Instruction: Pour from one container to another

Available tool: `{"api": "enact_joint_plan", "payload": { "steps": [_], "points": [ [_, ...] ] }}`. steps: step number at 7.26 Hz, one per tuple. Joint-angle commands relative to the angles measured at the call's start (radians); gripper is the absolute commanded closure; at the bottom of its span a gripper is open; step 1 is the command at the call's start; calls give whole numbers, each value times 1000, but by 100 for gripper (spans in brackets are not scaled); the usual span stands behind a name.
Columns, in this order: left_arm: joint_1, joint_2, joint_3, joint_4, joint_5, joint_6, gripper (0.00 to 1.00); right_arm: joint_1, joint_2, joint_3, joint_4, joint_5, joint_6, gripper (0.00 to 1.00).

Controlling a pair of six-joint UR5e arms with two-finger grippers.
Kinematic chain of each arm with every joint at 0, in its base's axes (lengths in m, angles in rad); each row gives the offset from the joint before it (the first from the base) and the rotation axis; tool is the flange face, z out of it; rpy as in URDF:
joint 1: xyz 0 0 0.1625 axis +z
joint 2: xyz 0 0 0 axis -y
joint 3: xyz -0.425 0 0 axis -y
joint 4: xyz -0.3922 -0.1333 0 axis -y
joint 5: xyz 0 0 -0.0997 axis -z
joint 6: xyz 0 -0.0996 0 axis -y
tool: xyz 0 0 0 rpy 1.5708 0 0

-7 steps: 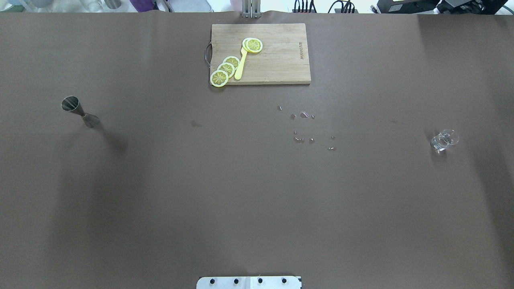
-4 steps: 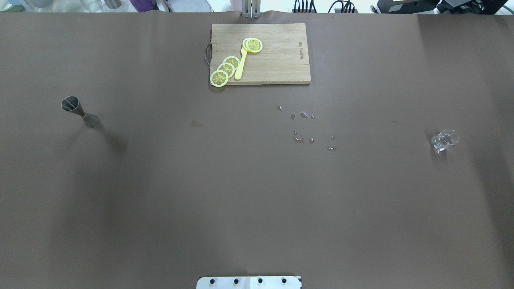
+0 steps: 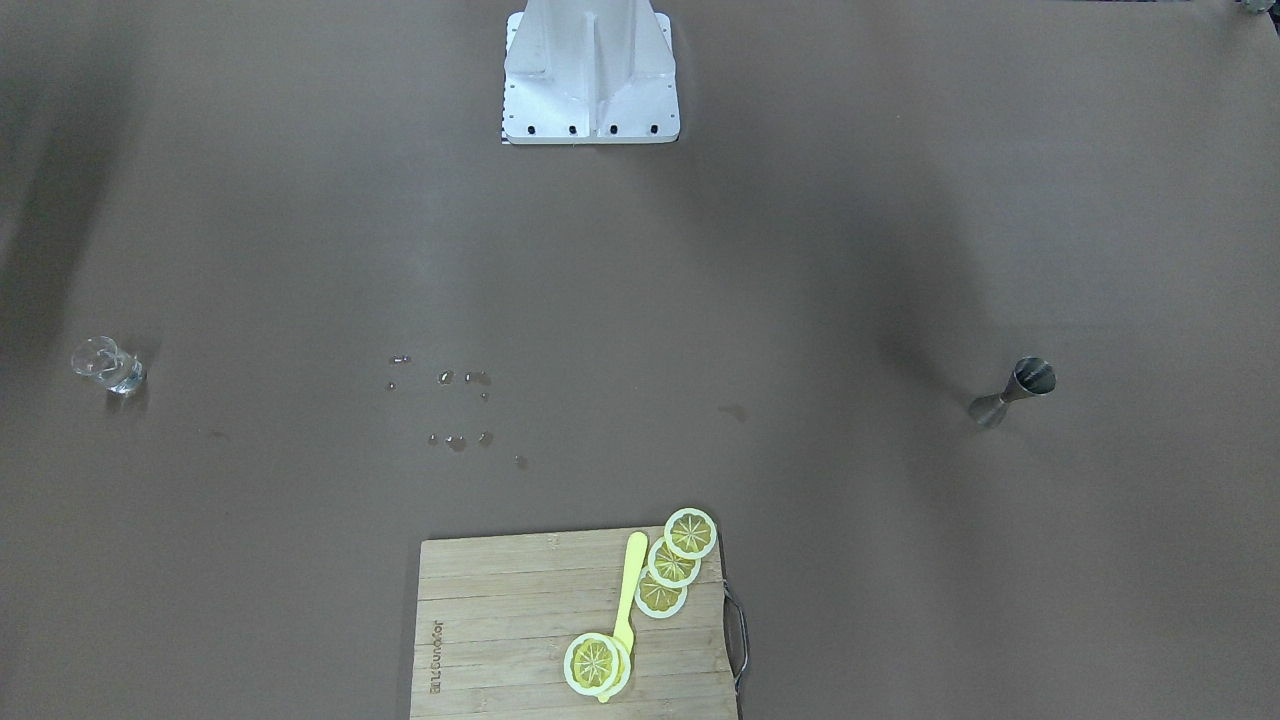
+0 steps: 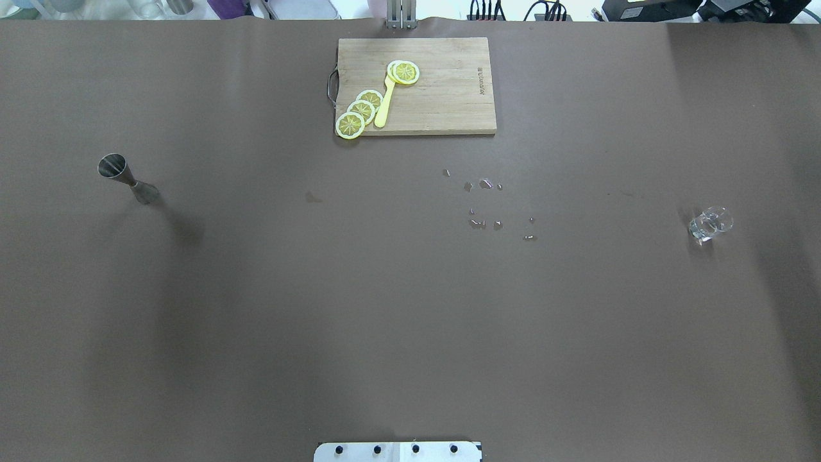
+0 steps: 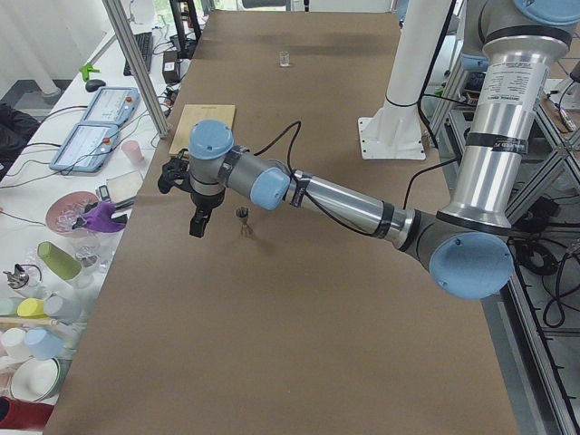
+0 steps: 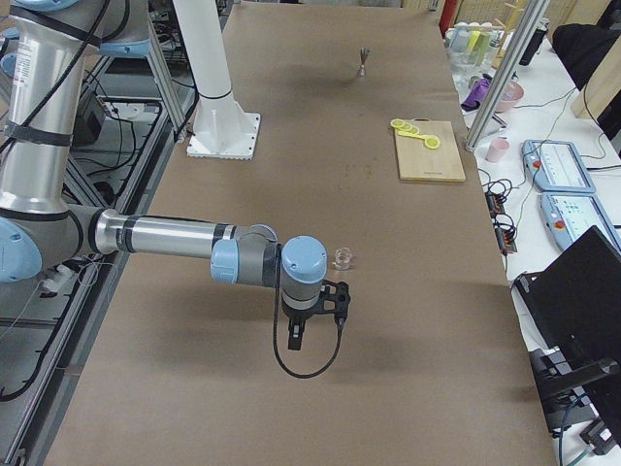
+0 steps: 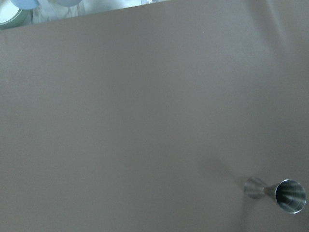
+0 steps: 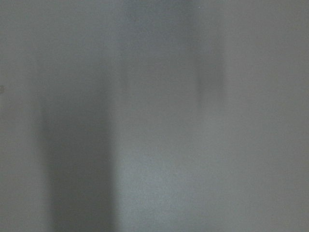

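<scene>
A steel jigger (image 4: 128, 179) stands upright on the brown table's left side, also seen in the front view (image 3: 1012, 391) and low right in the left wrist view (image 7: 277, 191). A small clear glass (image 4: 710, 223) with a little liquid stands at the far right (image 3: 107, 365). My left gripper (image 5: 197, 222) hangs high above the table, well away from the jigger (image 5: 243, 220). My right gripper (image 6: 294, 335) hovers a short way from the glass (image 6: 342, 257). Both grippers show only in the side views, so I cannot tell if they are open or shut.
A wooden cutting board (image 4: 449, 109) at the far middle carries lemon slices (image 4: 361, 110) and a yellow utensil (image 4: 385, 102). Spilled droplets (image 4: 487, 205) dot the table right of centre. The robot's base plate (image 4: 397, 451) sits at the near edge.
</scene>
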Motion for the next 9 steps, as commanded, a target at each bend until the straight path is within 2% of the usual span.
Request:
{"api": "enact_joint_plan", "payload": {
  "steps": [1,2,3,5,7,9],
  "points": [
    [58,-12,-1,-249,8,-205,2,0,1,0,0,0,0,0],
    [78,-37,-7,-287,93,-257,2,0,1,0,0,0,2,0],
    [153,-37,-33,-290,220,-275,2,-1,1,0,0,0,2,0],
    [276,-40,-105,-298,371,-440,2,0,1,0,0,0,0,0],
    [389,-37,-163,-301,564,-483,2,-1,1,-17,0,-3,3,0],
    [507,-20,-212,-359,754,-555,2,0,56,-12,6,6,2,0]
  ]
}}
